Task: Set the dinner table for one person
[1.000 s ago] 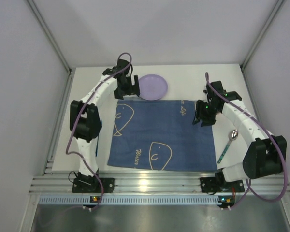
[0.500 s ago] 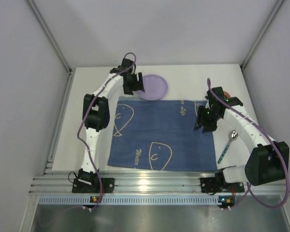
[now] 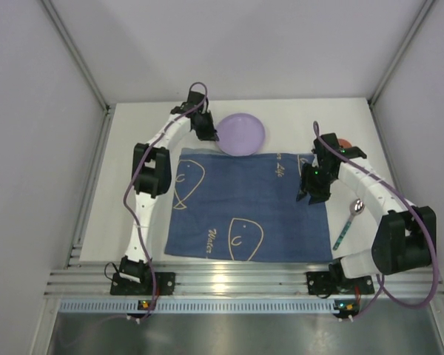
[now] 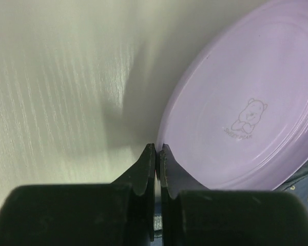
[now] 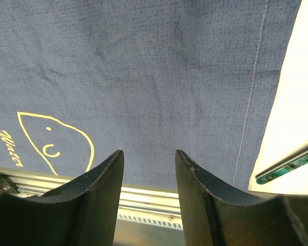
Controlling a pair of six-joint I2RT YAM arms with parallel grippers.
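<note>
Across the middle of the overhead view, the dinner table [image 3: 107, 192] shows as a large plain white tabletop filling the floor of a white-walled booth, with a ribbed aluminium rail [image 3: 229, 285] along its near edge, where both arm bases are bolted.

Left arm: it reaches up the left side to the far part of the tabletop. The left gripper [image 3: 207, 127] sits just left of a lilac plate [image 3: 242, 134]. From the left wrist camera, its jaws [image 4: 157, 151] are pressed together with only a thin dark line between them. Their tips meet the near edge of the plate [image 4: 246, 102], which has a small bear drawn in its middle. I cannot tell if the rim is pinched or only touched. White tabletop [image 4: 51, 77] lies to the left of the plate.

Centre: a dark blue cloth [image 3: 244, 207] with thin yellow line drawings lies flat, its far edge just under the plate.

Right arm: the right gripper [image 3: 305, 196] hangs over the right edge of the cloth. From the right wrist camera, its jaws [image 5: 148, 154] stand apart with nothing between them, and blue cloth [image 5: 143, 66] lies below.

Farther right, a spoon [image 3: 349, 222] with a teal handle lies on the bare tabletop beside the cloth. A small orange-red thing [image 3: 345, 143] peeks out behind the right arm, too hidden to identify.
</note>
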